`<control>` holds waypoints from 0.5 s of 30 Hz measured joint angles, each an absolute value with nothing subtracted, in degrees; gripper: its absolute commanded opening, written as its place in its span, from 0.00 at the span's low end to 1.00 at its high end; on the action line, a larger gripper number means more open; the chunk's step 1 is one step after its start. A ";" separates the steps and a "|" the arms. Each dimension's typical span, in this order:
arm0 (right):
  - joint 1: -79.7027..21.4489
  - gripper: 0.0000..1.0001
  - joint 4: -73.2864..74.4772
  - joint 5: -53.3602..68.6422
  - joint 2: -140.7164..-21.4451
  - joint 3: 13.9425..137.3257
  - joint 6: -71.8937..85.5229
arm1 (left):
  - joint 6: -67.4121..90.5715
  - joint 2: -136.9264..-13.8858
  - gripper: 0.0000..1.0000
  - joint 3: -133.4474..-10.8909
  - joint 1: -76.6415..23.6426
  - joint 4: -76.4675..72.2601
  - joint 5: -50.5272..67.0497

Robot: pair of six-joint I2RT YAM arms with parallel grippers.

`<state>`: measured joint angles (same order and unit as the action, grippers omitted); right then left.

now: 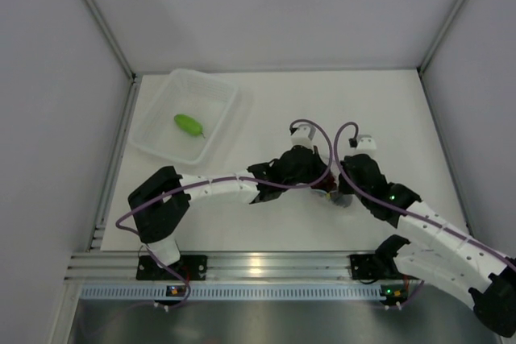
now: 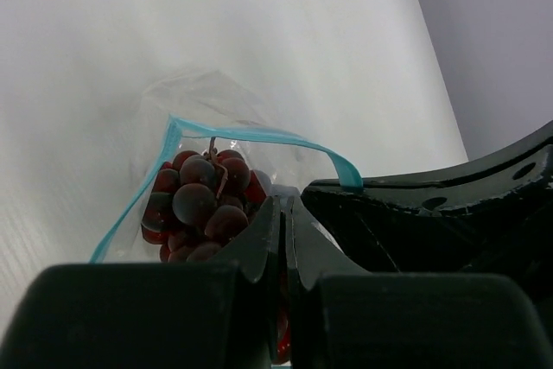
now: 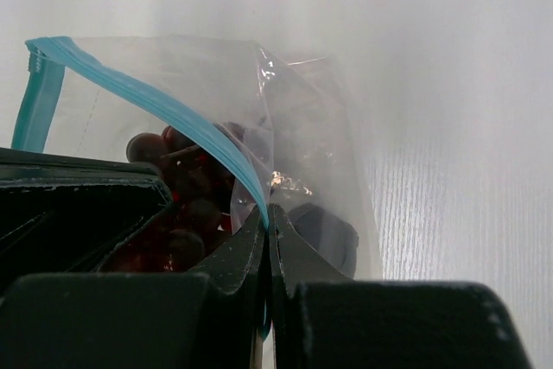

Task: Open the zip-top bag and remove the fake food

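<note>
The left hand (image 2: 285, 213) and right hand (image 3: 268, 218) both squeeze tight on the zip-top bag (image 2: 186, 105), near the middle of the counter (image 1: 322, 102) (grape bunch (image 2: 199, 200) inside). The green piece (image 1: 188, 125) lies in the tub (image 1: 228, 118).

Dark red grapes (image 2: 194, 200), blue zip strip (image 2: 251, 133), green piece (image 1: 188, 125).
</note>
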<state>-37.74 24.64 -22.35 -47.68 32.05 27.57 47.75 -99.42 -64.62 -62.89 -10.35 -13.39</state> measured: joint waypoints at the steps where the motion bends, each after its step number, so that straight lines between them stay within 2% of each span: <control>1: -37.74 0.00 24.53 -22.28 -47.51 32.05 27.57 | 47.75 -99.39 0.00 -64.58 -62.85 -10.35 -13.32; 15: -37.74 0.00 23.99 -22.65 -50.74 32.45 27.18 | 47.18 -96.33 0.00 -62.37 -62.57 -10.22 -12.47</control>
<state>-37.74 23.99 -22.65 -50.74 32.45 27.18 47.18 -96.33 -62.37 -62.57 -10.22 -12.47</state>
